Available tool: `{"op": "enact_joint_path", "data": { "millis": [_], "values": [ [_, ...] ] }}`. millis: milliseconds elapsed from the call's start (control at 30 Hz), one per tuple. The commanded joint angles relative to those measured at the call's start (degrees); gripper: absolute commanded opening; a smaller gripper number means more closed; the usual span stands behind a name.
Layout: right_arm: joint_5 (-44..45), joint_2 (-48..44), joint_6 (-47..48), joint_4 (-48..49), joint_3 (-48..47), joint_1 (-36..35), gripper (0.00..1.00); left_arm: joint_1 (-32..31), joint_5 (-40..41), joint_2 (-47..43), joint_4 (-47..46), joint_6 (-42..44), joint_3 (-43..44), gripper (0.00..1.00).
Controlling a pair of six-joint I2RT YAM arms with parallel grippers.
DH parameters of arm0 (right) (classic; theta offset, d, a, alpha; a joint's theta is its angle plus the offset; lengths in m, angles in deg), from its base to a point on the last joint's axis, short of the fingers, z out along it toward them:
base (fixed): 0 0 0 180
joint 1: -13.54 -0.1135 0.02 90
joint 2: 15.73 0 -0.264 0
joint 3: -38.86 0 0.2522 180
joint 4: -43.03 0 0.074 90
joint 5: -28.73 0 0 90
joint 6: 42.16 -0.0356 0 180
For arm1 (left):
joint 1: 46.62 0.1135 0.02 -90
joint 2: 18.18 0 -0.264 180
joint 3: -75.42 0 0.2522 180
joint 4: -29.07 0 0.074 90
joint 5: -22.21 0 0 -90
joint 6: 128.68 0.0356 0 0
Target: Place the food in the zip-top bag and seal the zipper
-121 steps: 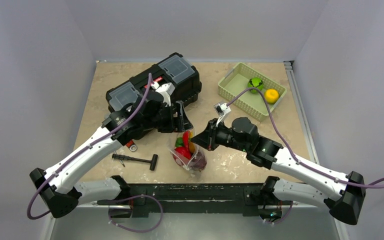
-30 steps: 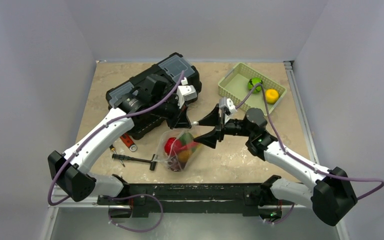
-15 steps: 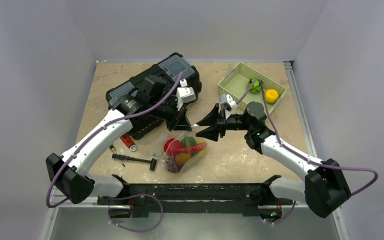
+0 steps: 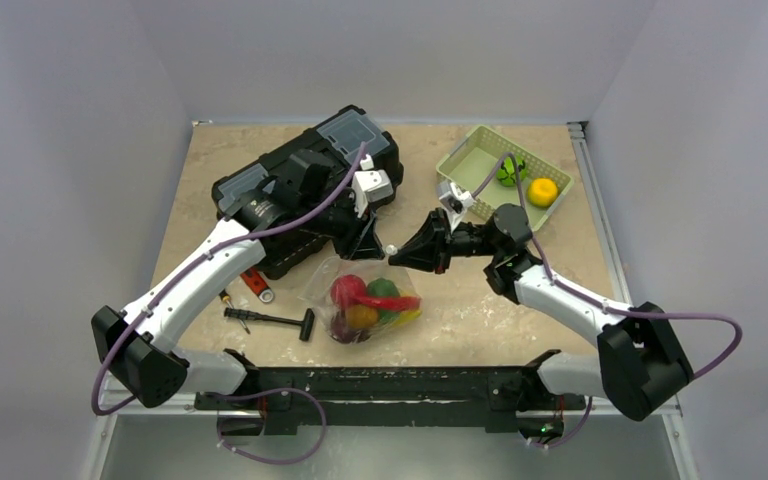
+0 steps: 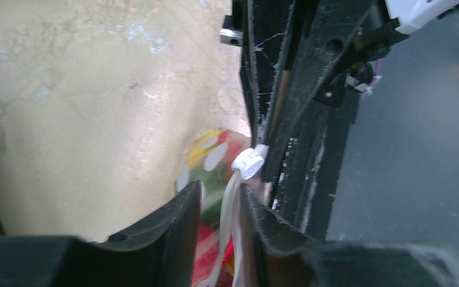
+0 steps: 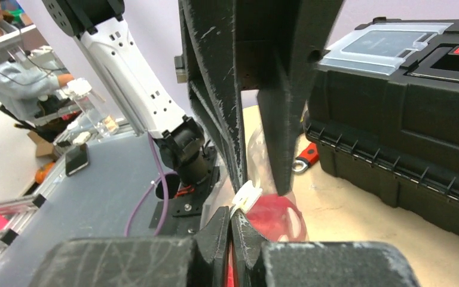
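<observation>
The clear dotted zip-top bag (image 4: 345, 300) is held up by its mouth with red, green, yellow and orange food (image 4: 370, 300) inside. My left gripper (image 4: 372, 246) points down at the bag's mouth. In the left wrist view its jaws (image 5: 221, 194) stand narrowly open astride the whitish zipper (image 5: 232, 206), just behind the white slider (image 5: 248, 162). My right gripper (image 4: 398, 258) is shut on the bag's mouth edge. In the right wrist view (image 6: 232, 218) the slider (image 6: 248, 194) sits at its tips, with red food (image 6: 278, 218) beyond.
A black toolbox (image 4: 300, 185) stands behind the left gripper. A pale green basket (image 4: 460, 170) at the back right holds a green fruit (image 4: 508, 172) and a yellow one (image 4: 542, 190). A T-handle tool (image 4: 270, 320) and a red-handled tool (image 4: 258, 286) lie left of the bag.
My right gripper was wide open beside the bag's mouth and has shut on its edge. The bag is still held up by its mouth. The left gripper has stayed at the mouth.
</observation>
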Motion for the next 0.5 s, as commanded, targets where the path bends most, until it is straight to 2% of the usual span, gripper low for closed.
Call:
{"op": "enact_joint_path", "data": {
  "millis": [0,33,100,267,467],
  "values": [
    [3.0,-1.1,-6.5,5.9,-0.1,-0.2,0.00,-2.0,8.8,-2.9,-4.3,0.6,-1.7,0.38],
    [3.4,-1.2,-7.3,6.1,0.1,-0.2,0.00,-2.8,10.9,-3.2,-4.2,1.5,-2.2,0.46],
    [4.9,-1.9,-7.6,5.8,1.0,-0.2,0.00,-4.1,14.5,-3.6,-2.2,3.6,-2.2,0.55],
    [8.0,-3.5,-7.3,3.7,2.4,-0.2,0.00,-4.6,14.6,-7.2,-5.3,5.6,-6.4,0.60],
    [10.9,-5.9,-6.7,1.2,2.9,-0.2,0.00,-4.8,8.6,-9.3,-6.2,7.5,-9.0,0.60]
  ]
}}
